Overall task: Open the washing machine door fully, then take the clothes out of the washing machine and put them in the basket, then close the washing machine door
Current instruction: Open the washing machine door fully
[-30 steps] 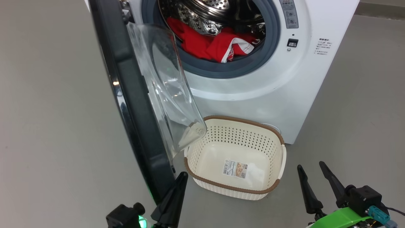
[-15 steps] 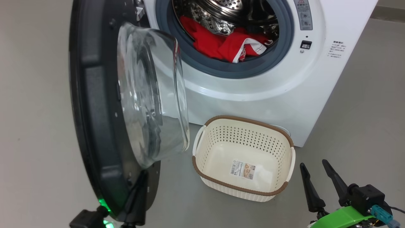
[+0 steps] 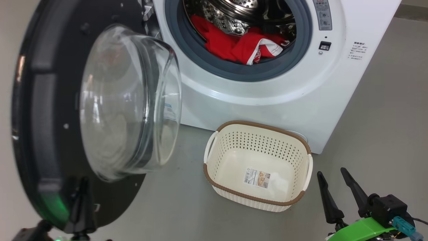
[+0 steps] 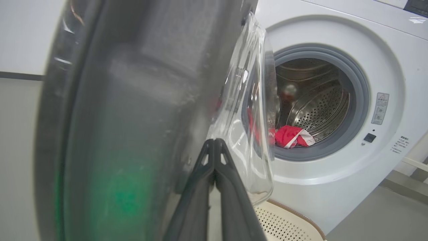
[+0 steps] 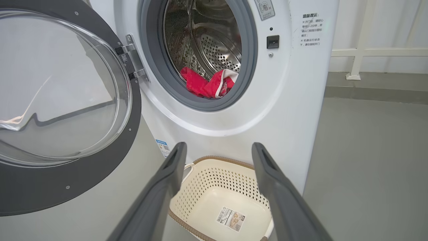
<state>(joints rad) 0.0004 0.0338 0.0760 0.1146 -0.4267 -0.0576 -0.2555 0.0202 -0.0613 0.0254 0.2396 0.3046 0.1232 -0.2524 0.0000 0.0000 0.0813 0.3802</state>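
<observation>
The washing machine (image 3: 267, 107) stands ahead with its drum exposed. The clothes (image 3: 234, 45), red with white trim, lie at the drum's front lip, and the right wrist view shows the clothes (image 5: 204, 85) too. The washing machine door (image 3: 40, 117) hangs swung out to the left, its glass bowl (image 3: 127, 100) facing me. My left gripper (image 3: 83, 182) is shut, its tips against the door's lower inner face; in the left wrist view the left gripper (image 4: 214, 142) touches the door (image 4: 133, 117). The basket (image 3: 260, 201) sits empty on the floor before the machine. My right gripper (image 3: 331, 172) is open to the basket's right.
Grey floor (image 3: 384, 117) spreads to the right of the machine. A white railing (image 5: 361, 50) runs along the wall behind it. The open door takes up the space at the left. A label sticker (image 3: 256, 177) lies in the basket's bottom.
The door has swung further open to the left, and my shut left gripper has gone left with it. The right gripper has held still.
</observation>
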